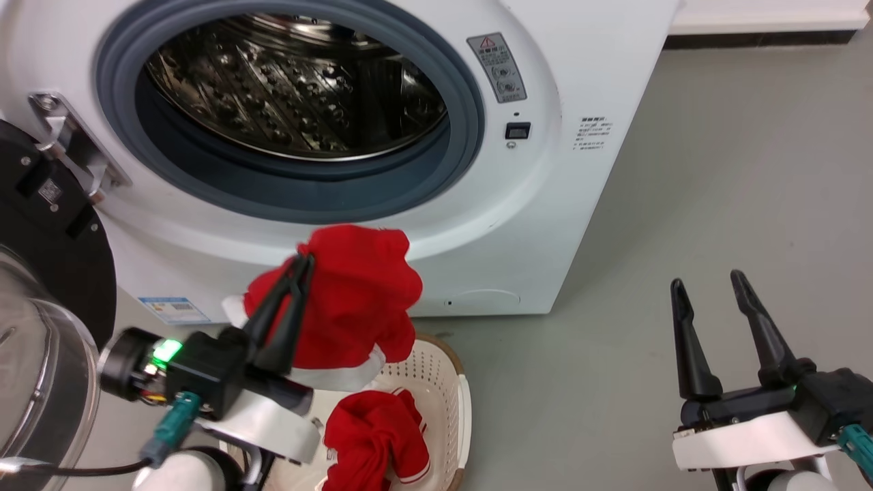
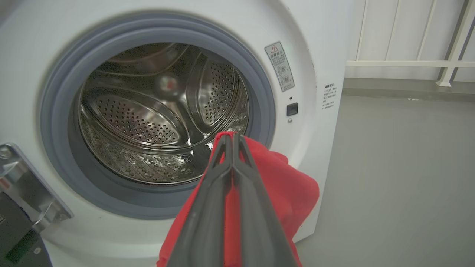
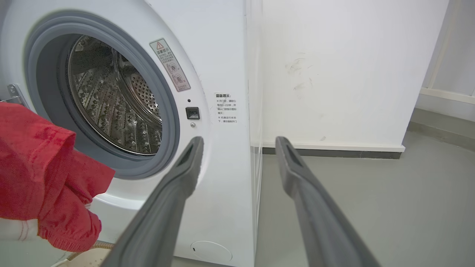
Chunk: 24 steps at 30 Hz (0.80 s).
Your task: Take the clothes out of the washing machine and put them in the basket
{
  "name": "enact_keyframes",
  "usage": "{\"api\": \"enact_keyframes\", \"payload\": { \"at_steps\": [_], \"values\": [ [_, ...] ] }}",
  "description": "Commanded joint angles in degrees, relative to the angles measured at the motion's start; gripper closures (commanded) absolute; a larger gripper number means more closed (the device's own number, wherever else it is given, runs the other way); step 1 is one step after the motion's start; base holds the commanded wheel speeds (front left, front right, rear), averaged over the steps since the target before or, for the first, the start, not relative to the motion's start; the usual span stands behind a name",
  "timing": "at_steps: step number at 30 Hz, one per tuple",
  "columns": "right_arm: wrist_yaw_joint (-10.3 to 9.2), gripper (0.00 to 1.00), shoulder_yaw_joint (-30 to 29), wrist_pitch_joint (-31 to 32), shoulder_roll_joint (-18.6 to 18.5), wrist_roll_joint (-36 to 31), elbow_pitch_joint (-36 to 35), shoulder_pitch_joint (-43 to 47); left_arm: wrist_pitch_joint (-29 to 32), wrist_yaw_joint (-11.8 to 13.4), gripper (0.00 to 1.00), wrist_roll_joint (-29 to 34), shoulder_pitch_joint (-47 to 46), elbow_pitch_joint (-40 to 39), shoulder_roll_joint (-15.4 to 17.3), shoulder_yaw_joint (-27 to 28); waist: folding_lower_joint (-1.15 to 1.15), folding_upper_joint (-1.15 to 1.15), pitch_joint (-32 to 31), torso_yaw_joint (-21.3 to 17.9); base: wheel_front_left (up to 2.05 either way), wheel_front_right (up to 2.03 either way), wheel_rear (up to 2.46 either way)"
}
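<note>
L fingers pinch red garment over rim of basket; R fingers spread, open floor around.

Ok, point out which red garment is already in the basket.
The lower red garment, lying inside the basket. The other garment hangs above it, held by the left gripper.
</note>
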Motion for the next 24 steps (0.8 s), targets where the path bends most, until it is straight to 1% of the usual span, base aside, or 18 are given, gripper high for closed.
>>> {"api": "enact_keyframes", "payload": {
  "at_steps": [1, 5, 10, 19, 24],
  "values": [
    [-0.06, 0.0, 0.1, -0.1, 0.1, -0.3, -0.3, -1.2, -0.6, -0.5, 1.0, -0.3, 0.8, 1.5, -0.6, -0.7, 0.0, -0.01, 1.5, 0.0, 0.0, 0.0, 0.0],
    [-0.06, 0.0, 0.1, -0.1, 0.1, -0.7, -0.9, -2.8, -1.9, -2.6, 1.0, -1.1, 1.3, 7.7, -2.2, -2.9, 0.0, -0.01, 4.7, -0.5, 0.0, 0.0, 0.0],
    [-0.06, 0.0, -0.2, -0.1, 0.1, -1.5, -1.8, -5.2, -4.9, -5.9, 1.0, -2.1, -2.1, 19.1, -5.6, -4.9, 0.0, -0.01, 9.8, -1.5, 0.0, 0.0, 0.0],
    [-0.06, 0.0, -0.4, -0.1, 0.1, -0.9, -3.6, -10.4, -7.9, -11.4, 1.0, -1.8, -11.6, 43.9, -12.0, -7.0, 0.0, -0.01, 20.4, -3.7, 0.0, 0.0, 0.0],
    [-0.06, 0.0, -0.6, -0.1, 0.1, -0.1, -4.7, -13.2, -8.4, -13.6, 1.0, -0.6, -18.7, 57.8, -15.0, -8.0, 0.0, -0.01, 26.2, -4.6, 0.0, 0.0, 0.0]
  ]
}}
